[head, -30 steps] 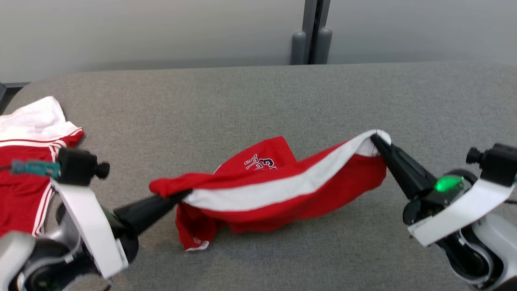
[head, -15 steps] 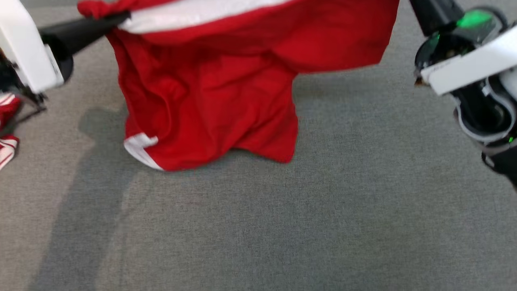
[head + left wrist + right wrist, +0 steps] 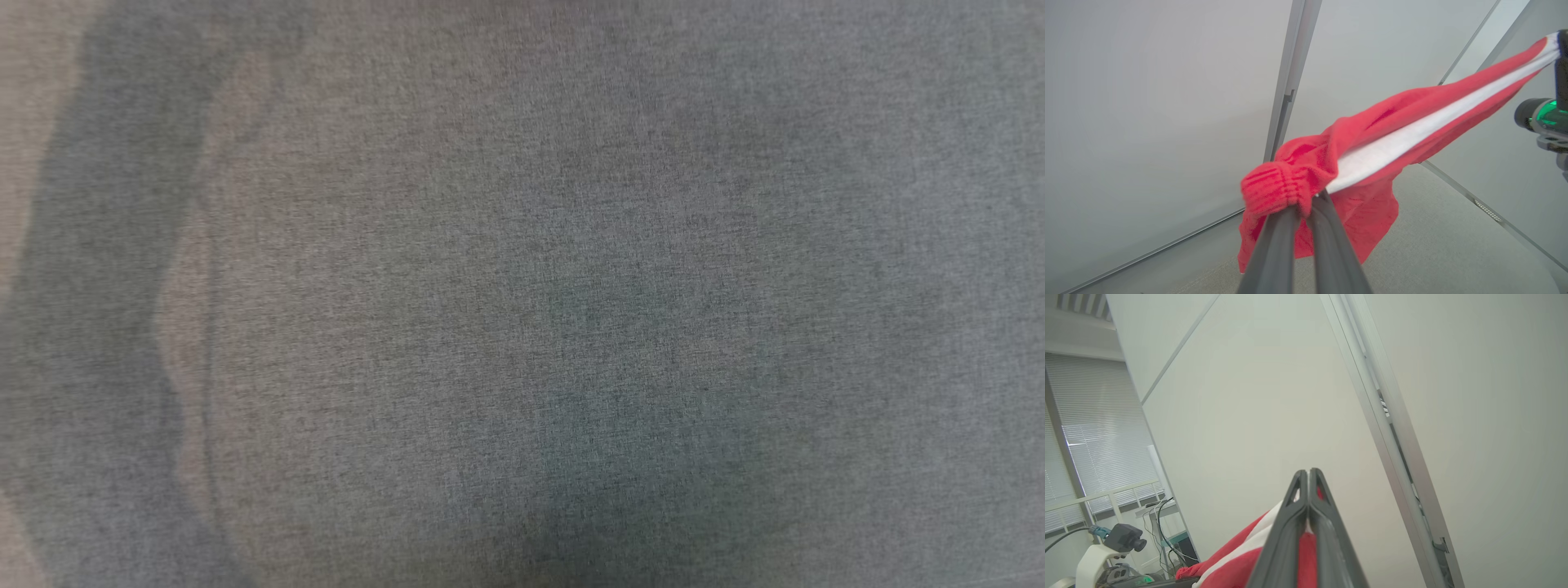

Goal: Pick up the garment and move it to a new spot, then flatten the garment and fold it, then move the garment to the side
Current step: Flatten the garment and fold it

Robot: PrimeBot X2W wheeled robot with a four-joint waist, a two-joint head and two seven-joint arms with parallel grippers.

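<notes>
The garment [image 3: 1372, 134] is red with a white band and hangs in the air, stretched between both grippers above the grey table [image 3: 522, 294]. In the left wrist view my left gripper [image 3: 1310, 198] is shut on a bunched red end of it. The band runs up to the right, where the right gripper's dark finger [image 3: 1563, 61] holds the other end. In the right wrist view my right gripper [image 3: 1308, 473] is shut on the garment [image 3: 1241, 551], which falls away below the fingers. Broad shadows lie on the table in the head view.
Pale wall panels with a metal post [image 3: 1290, 81] stand behind the table. The left arm's wrist camera [image 3: 1124, 537] shows at the lower left of the right wrist view, with window blinds [image 3: 1098, 457] behind it. The table's top [image 3: 1453, 245] lies under the hanging cloth.
Both grippers lifted the garment off the table until it hung free. The head camera then tilted down, so the garment and both arms left its picture.
</notes>
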